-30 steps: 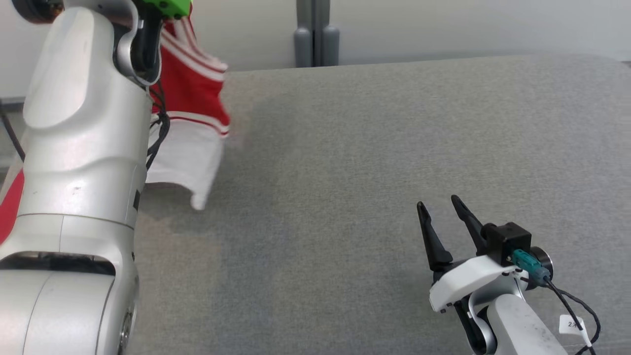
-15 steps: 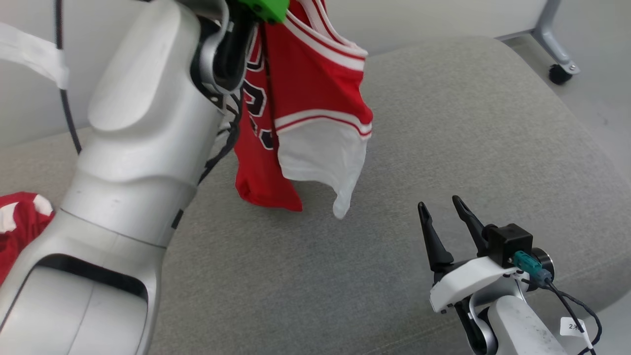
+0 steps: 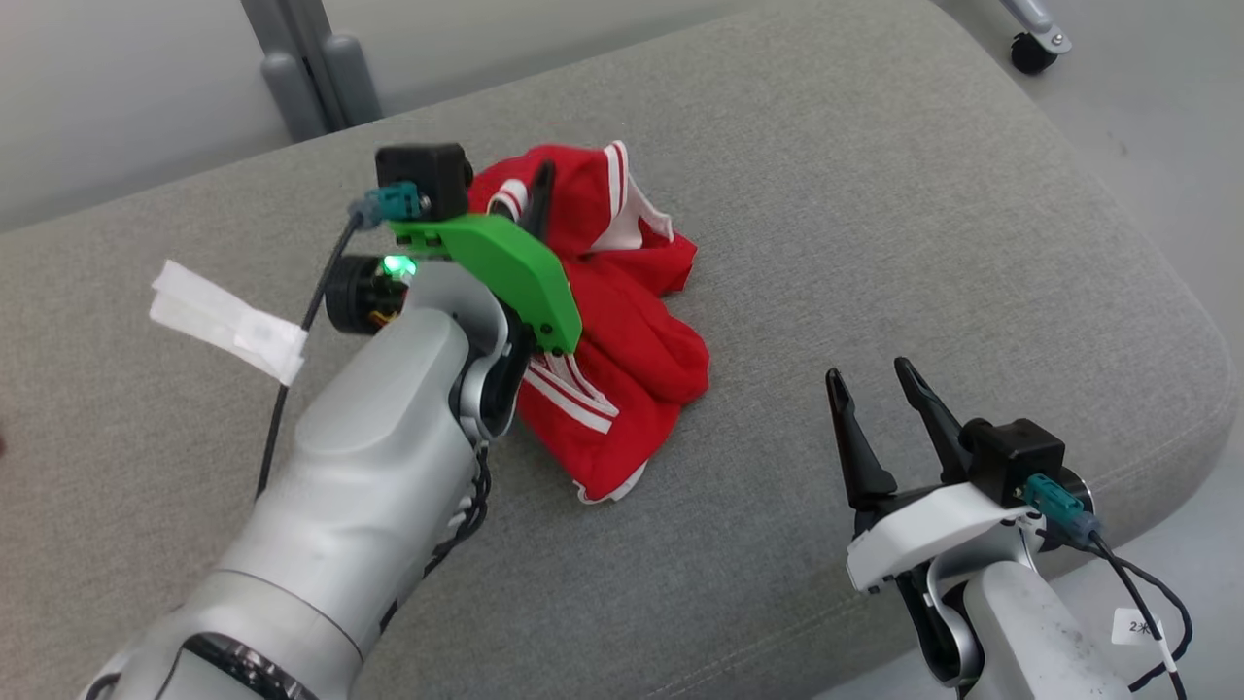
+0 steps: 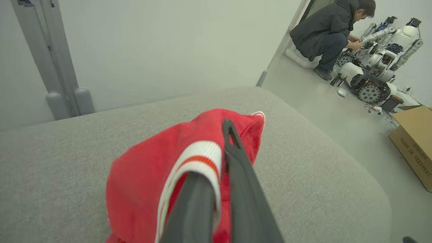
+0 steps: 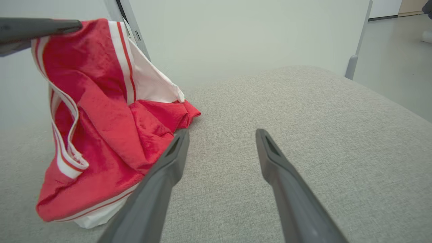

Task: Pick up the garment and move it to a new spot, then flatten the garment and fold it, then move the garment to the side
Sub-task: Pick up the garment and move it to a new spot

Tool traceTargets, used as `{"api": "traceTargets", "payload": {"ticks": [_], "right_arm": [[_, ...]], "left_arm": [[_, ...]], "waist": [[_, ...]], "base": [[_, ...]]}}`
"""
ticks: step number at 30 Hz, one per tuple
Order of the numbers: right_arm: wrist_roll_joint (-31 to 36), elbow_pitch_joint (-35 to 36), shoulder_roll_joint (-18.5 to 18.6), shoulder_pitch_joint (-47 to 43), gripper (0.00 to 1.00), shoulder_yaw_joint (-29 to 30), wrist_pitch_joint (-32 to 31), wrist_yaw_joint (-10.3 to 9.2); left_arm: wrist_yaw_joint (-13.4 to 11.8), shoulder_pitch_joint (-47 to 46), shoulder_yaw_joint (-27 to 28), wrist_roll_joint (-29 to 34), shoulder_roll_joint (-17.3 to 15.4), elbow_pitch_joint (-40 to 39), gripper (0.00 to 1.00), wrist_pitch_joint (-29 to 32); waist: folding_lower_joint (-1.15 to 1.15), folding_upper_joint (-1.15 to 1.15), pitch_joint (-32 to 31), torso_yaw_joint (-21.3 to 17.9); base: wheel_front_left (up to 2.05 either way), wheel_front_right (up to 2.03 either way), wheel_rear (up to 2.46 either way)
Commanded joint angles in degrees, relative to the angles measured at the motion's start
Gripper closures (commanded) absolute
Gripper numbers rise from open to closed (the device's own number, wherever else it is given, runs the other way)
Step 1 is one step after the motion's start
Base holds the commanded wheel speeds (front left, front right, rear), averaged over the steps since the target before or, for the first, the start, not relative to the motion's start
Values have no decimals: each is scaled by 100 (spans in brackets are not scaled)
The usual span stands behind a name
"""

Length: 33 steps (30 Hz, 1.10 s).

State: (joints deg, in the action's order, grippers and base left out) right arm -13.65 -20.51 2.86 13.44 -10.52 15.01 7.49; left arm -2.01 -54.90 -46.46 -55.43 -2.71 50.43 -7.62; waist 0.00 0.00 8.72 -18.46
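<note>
The garment (image 3: pixel 632 331) is a red jersey with white and red striped trim. It lies bunched on the grey padded surface (image 3: pixel 875 194), its upper part still lifted. My left gripper (image 3: pixel 530 194), on the green-cased wrist, is shut on a striped hem at the top of the heap. In the left wrist view that hem drapes over one finger of the left gripper (image 4: pixel 216 152), above the garment (image 4: pixel 145 168). My right gripper (image 3: pixel 868 374) stands open and empty, to the right of the cloth and apart from it. The right wrist view shows the right gripper (image 5: pixel 222 133) beside the garment (image 5: pixel 101 118).
The surface rounds off at its right edge, with floor beyond it. Grey posts (image 3: pixel 311 68) stand behind it. A white tape tag (image 3: pixel 224 321) hangs on my left arm's cable. On the floor further off, a person (image 4: pixel 330 30) crouches by other robots near a cardboard box (image 4: pixel 415 141).
The head camera has swung. My left gripper, which held the garment hanging in the air, has come down, and the cloth now rests bunched on the surface. The right gripper is unchanged.
</note>
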Motion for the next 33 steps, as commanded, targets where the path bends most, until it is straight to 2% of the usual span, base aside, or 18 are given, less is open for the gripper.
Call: {"api": "traceTargets", "payload": {"ticks": [1, 8, 12, 14, 20, 24, 28, 33], "right_arm": [[-38, 33, 4, 87, 0, -17, 25, 1], [15, 21, 8, 64, 0, 137, 23, 1], [118, 3, 9, -24, 0, 295, 23, 1], [182, 8, 10, -63, 0, 392, 24, 1], [331, 35, 10, -205, 0, 657, 24, 1], [419, 46, 9, -304, 0, 833, 23, 1], [527, 45, 9, -324, 0, 899, 23, 1], [640, 38, 10, -344, 0, 927, 23, 1]], "left_arm": [[25, 161, -81, -114, -33, 71, 0, -6], [251, 442, -448, -372, -31, -26, 0, -450], [355, 576, -339, -265, -79, -96, 0, -717], [367, 677, -180, -129, -235, -226, 0, -760], [38, 1587, 1023, 797, -779, -1542, 0, -749], [-38, 2493, 1922, 1472, -993, -2527, 0, -751], [-15, 3288, 2598, 2240, -1051, -3240, 0, -750], [78, 4037, 3254, 2885, -945, -3578, 0, -750]], "waist": [[0, 0, 111, 121], [0, 0, 36, 592], [0, 0, -137, 895], [0, 0, -234, 1050], [0, 0, -473, 1414], [0, 0, -581, 1602], [0, 0, -652, 1686], [0, 0, -718, 1712]], "base": [[0, 0, 0], [0, 0, 0], [0, 0, 0], [0, 0, 0], [0, 0, 0], [0, 0, 0], [0, 0, 0], [0, 0, 0]]}}
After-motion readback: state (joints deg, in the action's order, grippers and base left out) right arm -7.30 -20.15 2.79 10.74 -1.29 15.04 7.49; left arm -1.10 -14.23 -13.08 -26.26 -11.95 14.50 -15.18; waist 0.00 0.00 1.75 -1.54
